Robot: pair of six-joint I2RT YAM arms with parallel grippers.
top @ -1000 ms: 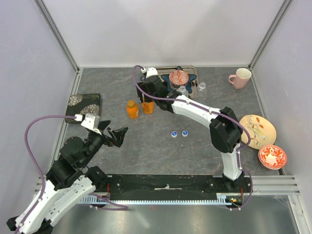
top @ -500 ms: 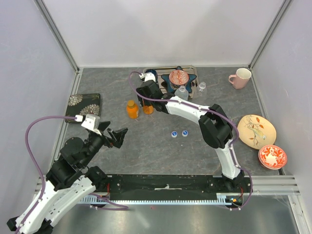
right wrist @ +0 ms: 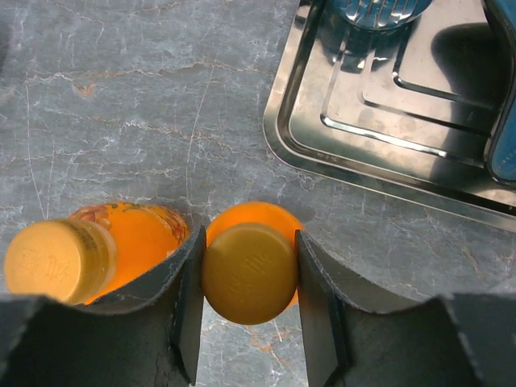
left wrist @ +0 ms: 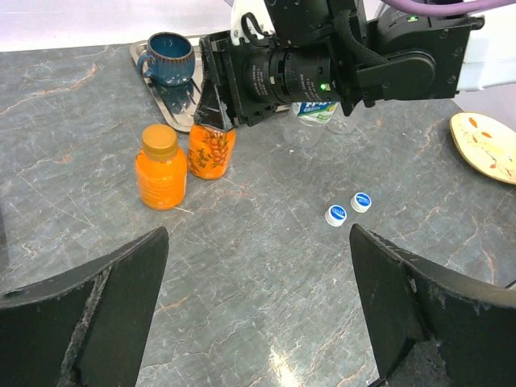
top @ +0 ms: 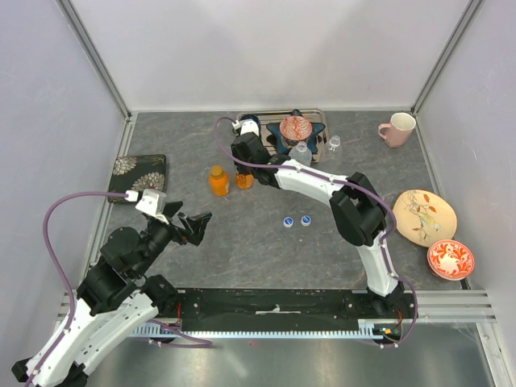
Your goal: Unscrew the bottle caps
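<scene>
Two orange-liquid bottles stand side by side. My right gripper [top: 244,164] is shut from above on the orange cap [right wrist: 248,272] of the right one [left wrist: 212,153], a finger on each side of the cap. The left bottle [top: 218,181] stands free with its orange cap [right wrist: 56,260] on. Two loose blue caps [top: 288,221] [top: 306,218] lie on the table; they also show in the left wrist view [left wrist: 337,214]. A labelled water bottle [top: 300,153] and a second clear one [top: 334,143] stand near the tray. My left gripper [top: 197,226] is open and empty, well short of the bottles.
A metal tray [top: 316,114] at the back holds a blue mug [left wrist: 168,58] and a star-shaped dish with a red bowl [top: 295,129]. A pink mug [top: 397,129] stands back right, a plate [top: 425,216] and red bowl [top: 451,259] at right, a patterned pad [top: 139,171] at left.
My right gripper has come down and closed on the orange bottle's cap. The left arm has not moved.
</scene>
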